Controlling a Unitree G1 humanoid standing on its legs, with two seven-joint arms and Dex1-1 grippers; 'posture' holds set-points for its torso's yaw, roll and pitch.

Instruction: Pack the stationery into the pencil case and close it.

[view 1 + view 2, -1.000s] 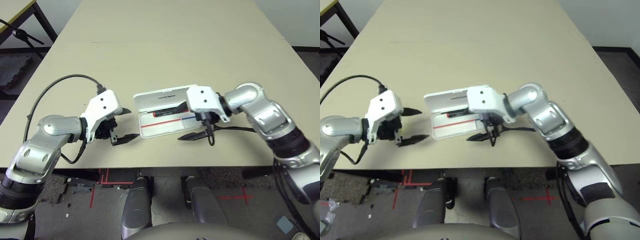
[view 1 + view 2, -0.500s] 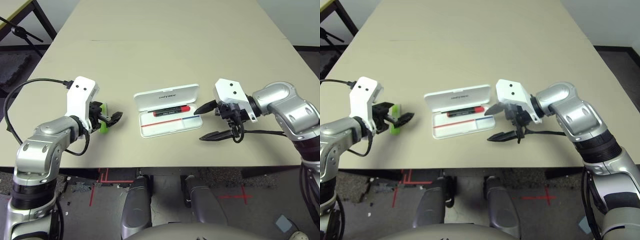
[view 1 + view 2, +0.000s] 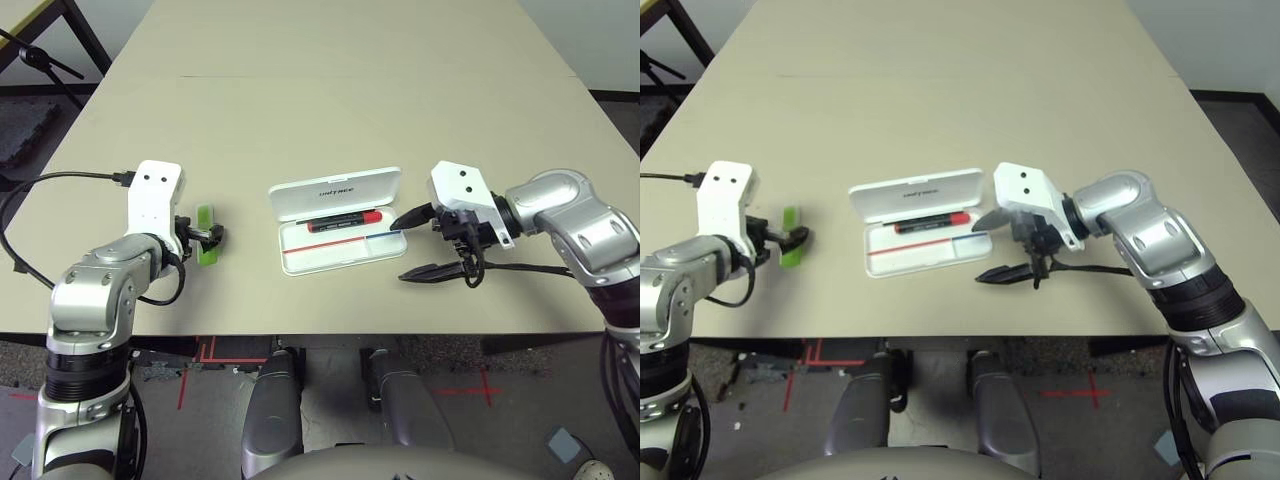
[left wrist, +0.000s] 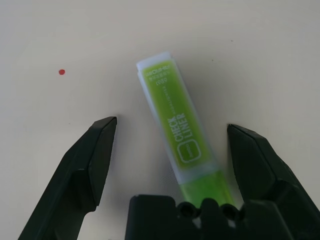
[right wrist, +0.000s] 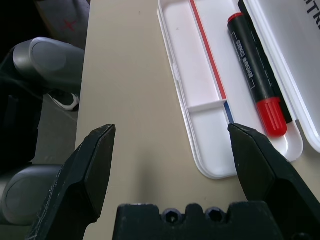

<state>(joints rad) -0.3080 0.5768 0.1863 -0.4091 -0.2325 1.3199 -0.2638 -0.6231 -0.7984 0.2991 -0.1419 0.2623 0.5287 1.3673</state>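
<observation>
The white pencil case lies open at the table's front middle, its lid folded back. The red marker rests inside it along the hinge side. To the left of the case, the lime-green highlighter lies flat on the table. My left gripper is open and straddles it, its fingers apart from it on both sides. My right gripper is open and holds nothing, just right of the case. The tiny black-grey block is out of view.
The table's front edge runs close below the case and both grippers. A black cable loops from my left wrist, and another trails along the table from my right. The beige table top stretches far beyond the case.
My left gripper has moved left from beside the case to the highlighter. My right gripper has drawn back to the right off the case, leaving the red marker inside.
</observation>
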